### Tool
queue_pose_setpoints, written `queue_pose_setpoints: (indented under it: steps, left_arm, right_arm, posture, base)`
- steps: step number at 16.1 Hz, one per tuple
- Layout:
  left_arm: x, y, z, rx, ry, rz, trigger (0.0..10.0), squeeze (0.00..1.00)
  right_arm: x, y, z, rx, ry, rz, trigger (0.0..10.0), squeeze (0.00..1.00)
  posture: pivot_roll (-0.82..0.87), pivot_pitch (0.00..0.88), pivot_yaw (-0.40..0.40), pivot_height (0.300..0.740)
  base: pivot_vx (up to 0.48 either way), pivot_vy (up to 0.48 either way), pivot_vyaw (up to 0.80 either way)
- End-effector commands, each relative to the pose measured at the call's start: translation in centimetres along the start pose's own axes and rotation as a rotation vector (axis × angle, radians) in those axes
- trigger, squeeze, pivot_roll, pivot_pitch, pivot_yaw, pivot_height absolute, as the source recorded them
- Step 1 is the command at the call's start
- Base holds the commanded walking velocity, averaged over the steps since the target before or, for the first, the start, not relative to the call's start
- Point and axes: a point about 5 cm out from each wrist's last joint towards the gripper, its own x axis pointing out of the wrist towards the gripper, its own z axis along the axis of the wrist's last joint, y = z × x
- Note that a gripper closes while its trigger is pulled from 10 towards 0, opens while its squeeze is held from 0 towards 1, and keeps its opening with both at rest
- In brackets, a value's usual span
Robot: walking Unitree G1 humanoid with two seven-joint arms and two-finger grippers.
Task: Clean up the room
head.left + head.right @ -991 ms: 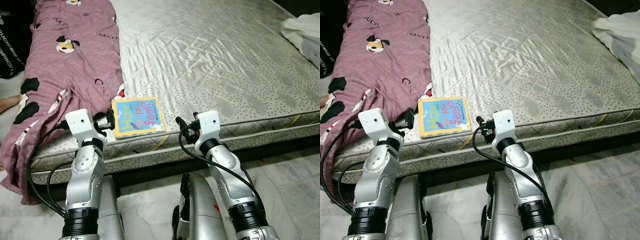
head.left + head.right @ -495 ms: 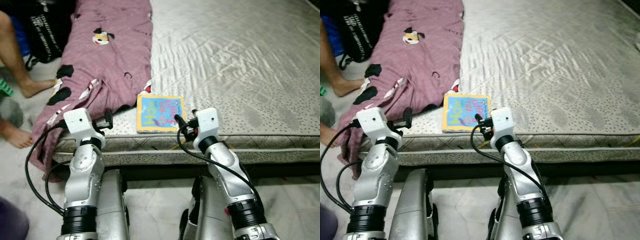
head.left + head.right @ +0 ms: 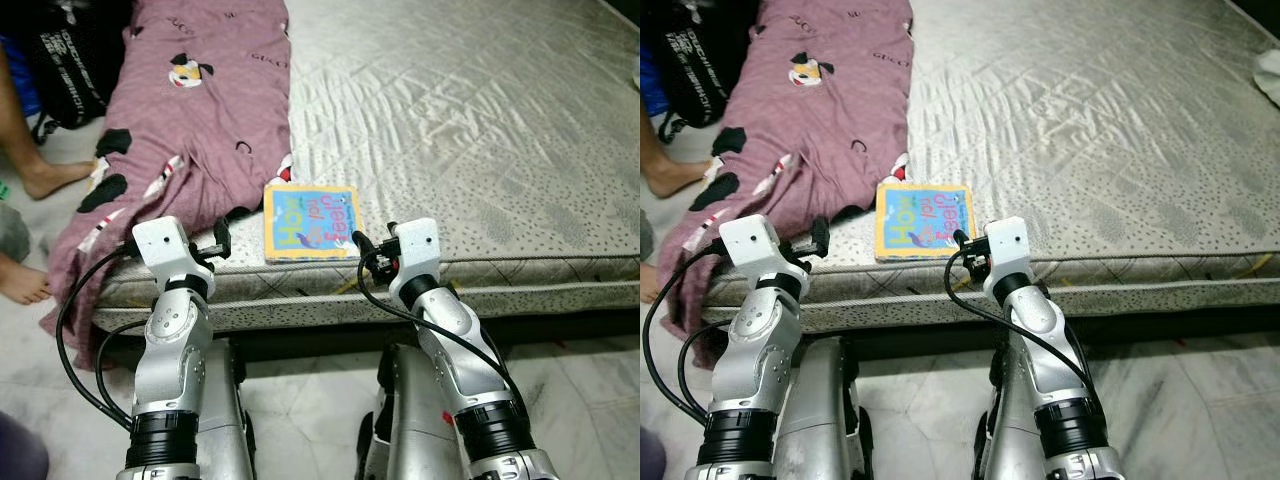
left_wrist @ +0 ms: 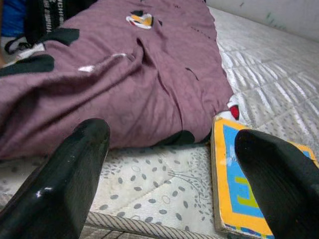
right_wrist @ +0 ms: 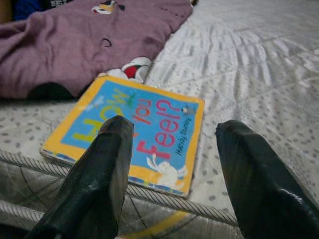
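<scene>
A children's board book (image 3: 311,221) with a yellow border and blue cover lies flat near the front edge of the bare grey mattress (image 3: 470,120). In the right wrist view the book (image 5: 134,132) sits just beyond my right gripper (image 5: 172,164), whose fingers are open and empty. My right gripper (image 3: 362,245) hovers at the mattress edge, beside the book's near right corner. My left gripper (image 3: 222,240) is open too, left of the book (image 4: 249,189). A mauve cartoon-print blanket (image 3: 190,110) spreads over the mattress's left side and hangs off its edge.
A person's bare legs and feet (image 3: 40,175) stand on the tiled floor at the left, beside a black bag (image 3: 75,55). A bit of white cloth (image 3: 1268,75) lies at the far right of the mattress. Marble floor tiles (image 3: 590,390) run below the bed.
The camera has swung slightly, so the book now sits nearer my right gripper than my left. Both arms hold about the same pose at the mattress edge; both grippers stay open.
</scene>
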Motion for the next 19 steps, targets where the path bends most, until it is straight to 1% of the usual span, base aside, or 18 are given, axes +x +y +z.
queue_pose_setpoints:
  steps: [1,15,16,17,18,19]
  left_arm:
    - [-0.1,0.0,-0.2,0.003,0.01,0.007,10.0,0.0]
    - [-0.1,0.0,-0.2,0.003,0.011,0.008,10.0,0.0]
    - [0.9,-0.4,-1.1,0.027,0.063,-0.016,10.0,0.0]
    - [1.3,-0.6,-1.5,0.053,0.078,-0.025,10.0,0.0]
    - [1.2,-0.6,-1.3,0.075,0.063,-0.022,10.0,0.0]
    - [1.1,-0.4,-1.2,0.073,0.049,-0.011,10.0,0.0]
  right_arm:
    - [-0.2,-0.2,0.0,0.007,0.005,-0.005,10.0,0.0]
    - [-0.2,-0.2,0.0,0.006,0.005,-0.004,10.0,0.0]
    - [-2.6,-2.4,1.1,0.019,-0.036,-0.132,10.0,0.0]
    - [-3.6,-3.3,1.7,0.025,-0.058,-0.186,10.0,0.0]
    - [-3.2,-3.2,1.8,0.025,-0.062,-0.184,10.0,0.0]
    - [-2.8,-3.2,1.9,0.024,-0.071,-0.179,10.0,0.0]
  posture:
    - [0.02,0.118,-0.039,0.516]
    - [0.02,0.118,-0.039,0.511]
    - [-0.06,0.185,-0.069,0.511]
    - [-0.05,0.18,-0.069,0.511]
    - [-0.04,0.169,-0.069,0.511]
    - [-0.04,0.163,-0.07,0.511]
  base:
    - [0.0,0.0,0.0]
    - [0.0,0.0,0.0]
    - [0.0,0.0,0.0]
    - [0.0,0.0,0.0]
    - [0.0,0.0,0.0]
    - [0.0,0.0,0.0]
